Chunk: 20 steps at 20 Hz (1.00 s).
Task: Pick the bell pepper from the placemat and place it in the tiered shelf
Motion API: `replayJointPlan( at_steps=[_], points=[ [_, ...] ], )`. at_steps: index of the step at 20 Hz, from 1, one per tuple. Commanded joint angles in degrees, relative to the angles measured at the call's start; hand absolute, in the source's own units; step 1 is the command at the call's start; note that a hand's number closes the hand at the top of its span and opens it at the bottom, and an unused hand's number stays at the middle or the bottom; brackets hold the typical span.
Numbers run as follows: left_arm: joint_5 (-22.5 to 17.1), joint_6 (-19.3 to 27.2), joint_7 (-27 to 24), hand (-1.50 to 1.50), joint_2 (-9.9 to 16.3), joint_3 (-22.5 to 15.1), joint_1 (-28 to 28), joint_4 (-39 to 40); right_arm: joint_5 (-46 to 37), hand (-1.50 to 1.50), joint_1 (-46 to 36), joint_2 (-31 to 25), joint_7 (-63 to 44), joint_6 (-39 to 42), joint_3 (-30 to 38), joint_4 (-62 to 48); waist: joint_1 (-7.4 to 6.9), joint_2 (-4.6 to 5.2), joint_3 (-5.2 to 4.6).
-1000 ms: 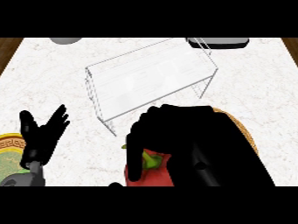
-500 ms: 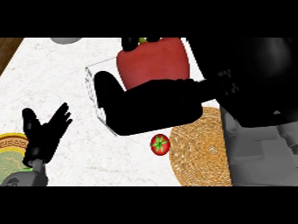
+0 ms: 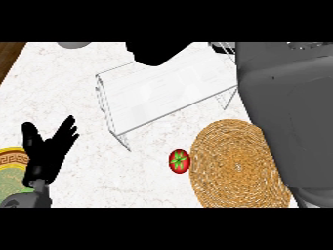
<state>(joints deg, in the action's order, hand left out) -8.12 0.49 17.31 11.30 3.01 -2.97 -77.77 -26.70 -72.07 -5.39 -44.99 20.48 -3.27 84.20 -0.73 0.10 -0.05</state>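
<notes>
- The robot's right hand (image 3: 161,51) is showing only as a black shape at the far edge of the pale, see-through tiered shelf (image 3: 161,93). Its grey forearm is running up the view's right side, and its grip cannot be told.
- The bell pepper is not showing anywhere. The round woven straw placemat (image 3: 237,163) is lying bare, so the pick is probably done.
- 1 small red fruit with a green star top (image 3: 179,160) is lying just beside the mat's left edge, looking more like a tomato.
- Placing in the shelf and letting go are probably still remaining.
- The left hand (image 3: 50,146) is resting at lower left, fingers apart and pointing up.
</notes>
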Motion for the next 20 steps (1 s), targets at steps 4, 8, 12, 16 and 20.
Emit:
replayJointPlan(
  at_steps=[4,8,12,16,20],
  points=[
    [0.8,1.4,1.3,0.0,-1.7,-0.3,-0.4,-0.4,-4.2,1.5,0.5,-0.3,10.6,-2.8,-1.6,-11.0,0.08,-0.01,0.02],
    [2.1,1.6,-1.5,0.0,-2.1,-0.3,-0.5,1.6,-6.1,1.5,-1.6,0.1,14.4,-6.2,-0.1,-17.1,0.16,0.01,0.01],
    [0.0,-1.0,1.5,0.0,0.3,1.3,-2.1,1.3,-8.6,1.5,-4.2,0.1,21.2,-10.1,0.3,-26.7,-0.3,0.19,0.0],
    [-0.2,-1.0,3.3,0.0,-0.2,0.1,3.7,-6.8,-9.3,1.5,-1.3,-0.6,25.6,-12.1,0.7,-27.5,-0.43,-0.04,0.06],
    [1.4,-1.5,-4.6,0.0,-1.8,0.6,1.3,2.8,-8.4,1.5,-7.0,2.3,27.3,-13.9,2.7,-34.2,-0.28,0.14,-0.01]
  ],
)
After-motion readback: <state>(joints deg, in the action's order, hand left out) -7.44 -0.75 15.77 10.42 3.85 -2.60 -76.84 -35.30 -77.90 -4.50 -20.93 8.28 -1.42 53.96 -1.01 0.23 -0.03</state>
